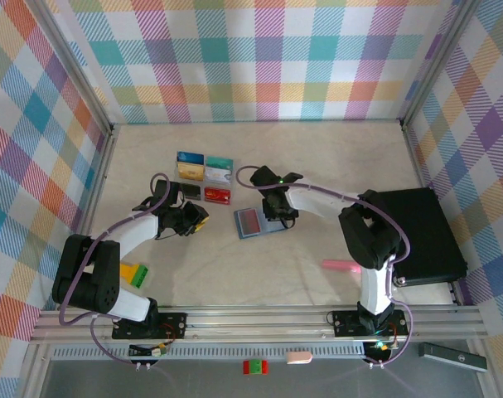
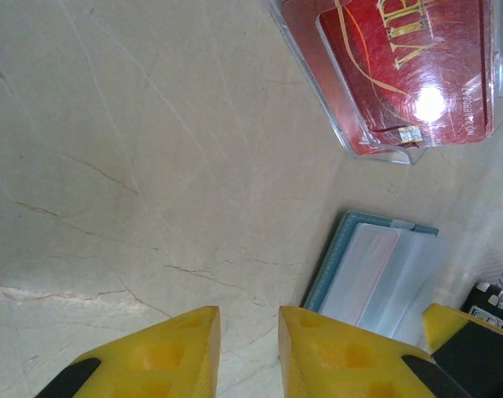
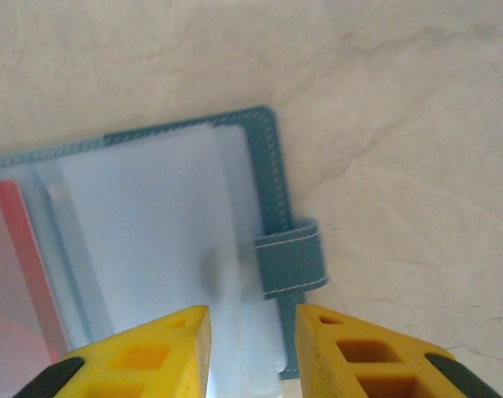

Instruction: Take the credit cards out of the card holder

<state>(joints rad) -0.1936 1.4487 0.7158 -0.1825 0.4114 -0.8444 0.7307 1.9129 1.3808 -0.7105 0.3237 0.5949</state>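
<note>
The teal card holder lies open mid-table with a red card under its clear sleeves. Several credit cards lie in rows behind it, the red one nearest. My right gripper hangs over the holder's right edge. In the right wrist view it stands open, its yellow fingers straddling the sleeve edge of the holder beside the side tab. My left gripper is left of the holder. It is open a little over bare table. The holder and a red card lie ahead.
A big black box sits at the right edge beside the right arm. Yellow and green blocks lie near the left arm's base. A pink object lies at front right. Plaid walls close in three sides.
</note>
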